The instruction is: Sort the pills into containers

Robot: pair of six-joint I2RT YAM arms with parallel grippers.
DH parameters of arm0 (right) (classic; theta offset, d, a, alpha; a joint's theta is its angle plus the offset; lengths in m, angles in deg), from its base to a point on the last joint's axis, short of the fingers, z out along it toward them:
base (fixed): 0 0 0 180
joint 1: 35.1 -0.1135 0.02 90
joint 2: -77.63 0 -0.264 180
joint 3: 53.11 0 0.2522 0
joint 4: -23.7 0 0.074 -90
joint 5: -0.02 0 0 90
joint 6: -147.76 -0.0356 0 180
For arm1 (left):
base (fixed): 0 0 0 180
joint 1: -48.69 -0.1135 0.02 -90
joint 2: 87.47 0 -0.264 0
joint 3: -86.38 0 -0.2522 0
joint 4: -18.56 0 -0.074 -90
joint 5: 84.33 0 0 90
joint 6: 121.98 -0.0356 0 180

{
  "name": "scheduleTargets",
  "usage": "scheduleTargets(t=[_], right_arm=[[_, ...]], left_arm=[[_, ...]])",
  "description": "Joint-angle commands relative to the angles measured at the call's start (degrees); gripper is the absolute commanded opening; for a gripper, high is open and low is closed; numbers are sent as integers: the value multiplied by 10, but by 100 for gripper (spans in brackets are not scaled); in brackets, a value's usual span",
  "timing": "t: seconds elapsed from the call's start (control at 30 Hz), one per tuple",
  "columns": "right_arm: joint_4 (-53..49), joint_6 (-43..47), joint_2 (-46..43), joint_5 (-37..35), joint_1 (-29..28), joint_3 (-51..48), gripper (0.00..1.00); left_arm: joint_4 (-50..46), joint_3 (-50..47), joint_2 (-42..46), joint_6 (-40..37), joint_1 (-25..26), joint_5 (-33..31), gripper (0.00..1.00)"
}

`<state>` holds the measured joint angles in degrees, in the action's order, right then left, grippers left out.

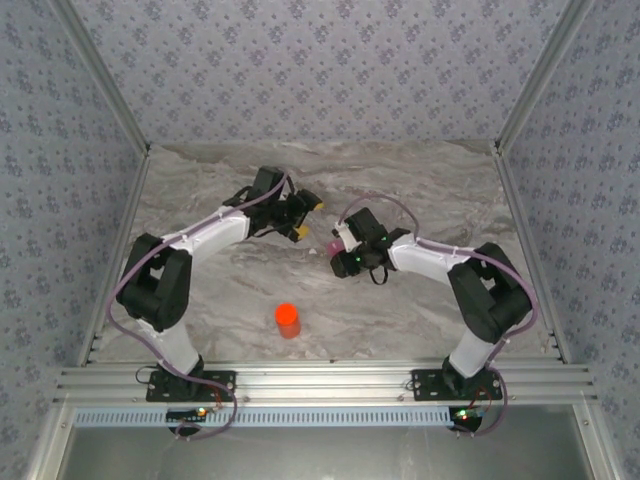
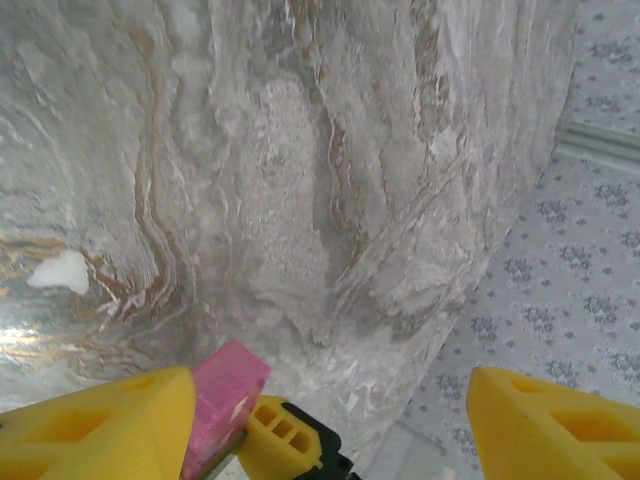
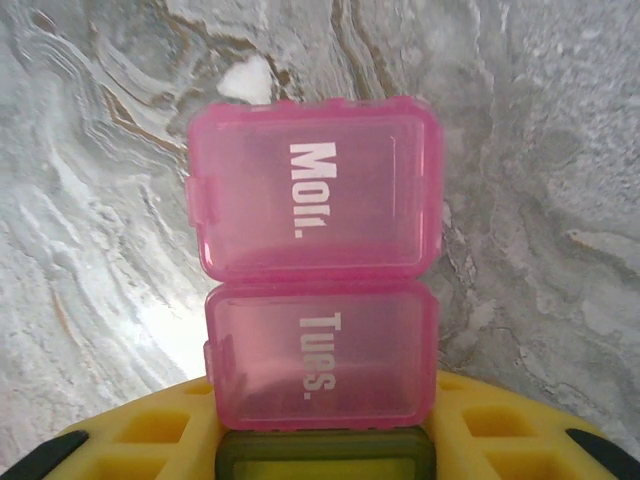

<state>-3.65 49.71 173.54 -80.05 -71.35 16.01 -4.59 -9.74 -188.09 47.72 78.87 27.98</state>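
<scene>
Clamping containers (image 3: 318, 260) by olive-green end with right end effector (image 1: 340, 250), at mid bench (image 1: 420, 190), far of orange bottle (image 1: 288, 320). Spreads left end effector (image 1: 308, 219) wide just beside pink compartments. Risks levering containers loose from single-end hold on contact; with lids shut, likely blocks any filling.

Glossy plastic pill containers over a polished, marble-look table.

The containers (image 3: 318, 270) are smooth, translucent pink plastic with a shiny finish and white printed lettering. The joined olive-green compartment (image 3: 325, 455) looks like the same see-through plastic. The table (image 3: 100, 250) is smooth, veined grey stone-look, glossy enough to throw glare. The left gripper (image 2: 330, 430) has fingers (image 2: 560, 430) of matt yellow plastic. The front rail (image 1: 320, 380) is brushed metal.
</scene>
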Motion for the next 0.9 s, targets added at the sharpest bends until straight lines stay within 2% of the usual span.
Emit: scheduleTargets(t=[0.0, 0.87], right_arm=[[20, -1, -25, 10, 3, -9, 33], [26, -24, -27, 11, 12, 4, 32]], left_arm=[[30, -15, -5, 30, 11, 17, 72], [76, -23, -33, 74, 52, 33, 71]])
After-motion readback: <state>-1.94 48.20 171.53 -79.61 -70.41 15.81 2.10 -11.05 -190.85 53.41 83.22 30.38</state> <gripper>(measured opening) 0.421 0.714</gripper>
